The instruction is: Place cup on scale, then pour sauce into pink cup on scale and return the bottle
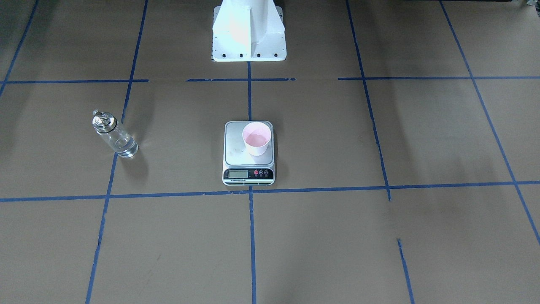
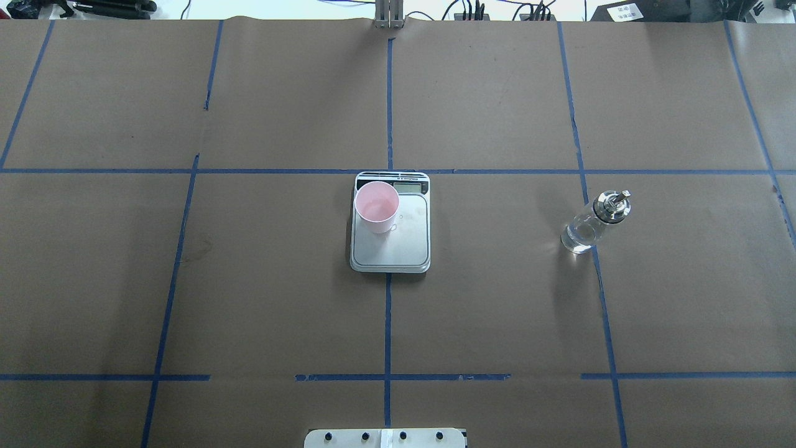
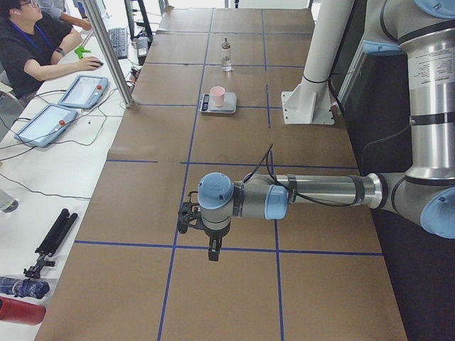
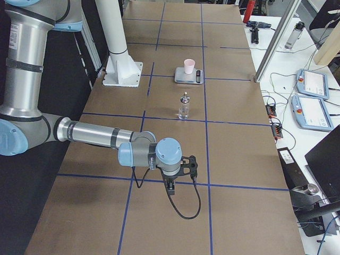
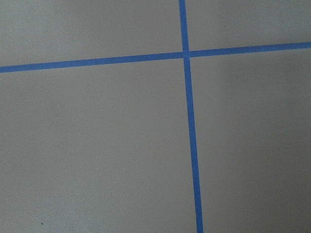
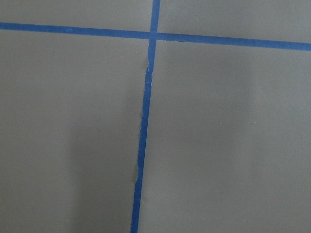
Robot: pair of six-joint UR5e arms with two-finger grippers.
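The white cup (image 1: 256, 141) with its pink inside stands upright on the steel scale (image 1: 236, 153), at the platform's corner near the display. The clear bottle (image 1: 114, 135) with the silver pourer stands upright on the brown table, well off to the robot's right of the scale, with a little clear sauce (image 1: 125, 146) at its bottom. Both arms are held far from these, over bare table. The left gripper (image 3: 212, 249) shows only in the exterior left view and the right gripper (image 4: 171, 188) only in the exterior right view. I cannot tell whether either is open or shut. Both wrist views show only paper and blue tape.
The white robot pedestal (image 1: 249, 33) stands behind the scale. Blue tape lines grid the brown paper. A person (image 3: 32, 46) sits at a side table with tablets (image 3: 44, 122) and cables. A second side table carries pendants (image 4: 311, 84) and bottles.
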